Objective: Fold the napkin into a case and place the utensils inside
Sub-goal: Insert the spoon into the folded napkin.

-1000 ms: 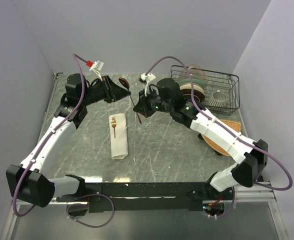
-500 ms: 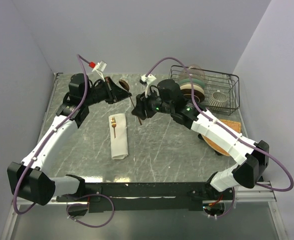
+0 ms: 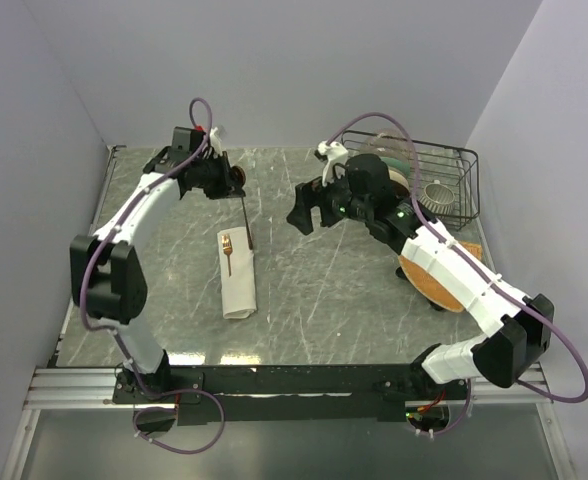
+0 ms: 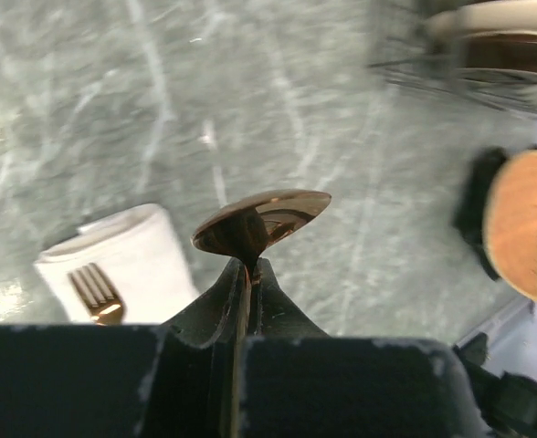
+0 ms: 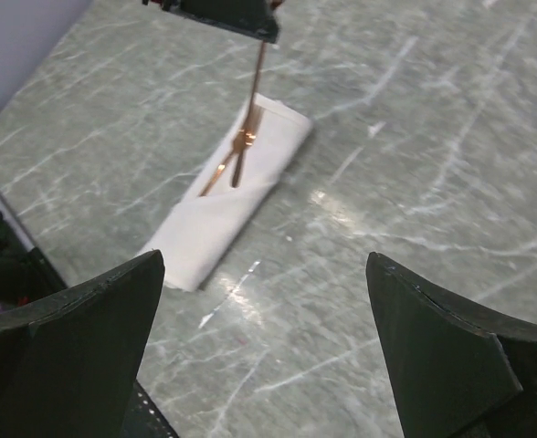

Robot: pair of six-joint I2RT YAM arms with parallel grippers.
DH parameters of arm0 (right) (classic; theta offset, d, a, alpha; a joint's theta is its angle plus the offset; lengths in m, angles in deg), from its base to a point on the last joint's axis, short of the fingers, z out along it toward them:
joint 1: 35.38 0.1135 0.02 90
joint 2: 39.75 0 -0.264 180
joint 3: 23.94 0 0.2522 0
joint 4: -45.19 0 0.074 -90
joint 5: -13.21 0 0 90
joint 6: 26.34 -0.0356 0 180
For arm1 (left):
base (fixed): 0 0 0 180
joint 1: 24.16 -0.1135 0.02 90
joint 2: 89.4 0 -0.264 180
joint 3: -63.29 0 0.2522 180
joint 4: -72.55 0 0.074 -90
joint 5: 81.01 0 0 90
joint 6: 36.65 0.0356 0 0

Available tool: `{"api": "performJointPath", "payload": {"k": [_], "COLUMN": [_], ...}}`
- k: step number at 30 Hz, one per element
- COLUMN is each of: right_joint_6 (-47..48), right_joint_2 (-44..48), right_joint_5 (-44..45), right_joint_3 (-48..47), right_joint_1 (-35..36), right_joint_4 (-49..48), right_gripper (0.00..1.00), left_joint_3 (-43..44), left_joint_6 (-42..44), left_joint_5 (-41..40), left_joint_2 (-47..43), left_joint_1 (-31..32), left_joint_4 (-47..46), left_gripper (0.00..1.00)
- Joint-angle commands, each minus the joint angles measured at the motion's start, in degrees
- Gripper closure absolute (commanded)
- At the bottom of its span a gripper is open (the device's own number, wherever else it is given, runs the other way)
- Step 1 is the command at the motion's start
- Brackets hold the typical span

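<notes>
Where the cream-white cloth lies folded as a narrow case point(image 3: 242, 290), it rests on the grey-green marble desk point(image 3: 334, 290) left of the middle. Its long axis runs from the near edge toward the far edge.

A copper-coloured fork point(image 3: 229, 252) lies lengthwise on the far half of the case, tines toward the far edge. Whether its handle is tucked under a fold cannot be told.

The matching spoon point(image 4: 264, 214) is raised off the desk. The left tool point(image 3: 234, 182) is clenched on it just below the round bowl, as the left wrist view shows. The thin handle slopes down from there toward the far end of the case. In the right wrist view its tip overlaps the cloth beside the fork. Whether the tip touches the cloth cannot be told.

The right tool point(image 5: 264, 258) is released, its two fingers spread wide with only bare desk between them. It hangs above the middle of the desk, toward the far edge and well apart from the case.

A black wire rack point(image 3: 466, 165) stands in the far right corner, holding upright dishes point(image 3: 386, 172) and a ribbed cup point(image 3: 437, 195). An orange woven mat point(image 3: 424, 285) lies near the right edge, partly hidden under the right arm.
</notes>
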Motion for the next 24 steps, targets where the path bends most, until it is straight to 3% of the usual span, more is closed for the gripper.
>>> {"api": "performJointPath", "payload": {"k": [1,11,24], "right_joint_6": [0.4,0.7,0.9], "right_joint_2": [2.8,4.6,2.7], "right_joint_5": [0.5,1.0,0.3], "right_joint_3": [1.1,3.1,1.6], "right_joint_1": [-2.6,-4.1,-4.6], "right_joint_4": [0.3,-0.1,0.3], "right_gripper": [0.0,0.0,0.0], "left_joint_3": [6.7,11.9,10.2], "left_joint_6": [1.3,2.6,1.5], "left_joint_5": [-6.3,-7.1,-6.5], "left_joint_2": [4.9,14.8,18.0], "left_joint_1": [-0.3,-1.7,-2.0], "left_joint_4": [7.2,14.6,14.8], "left_gripper": [0.99,0.99,0.99]}}
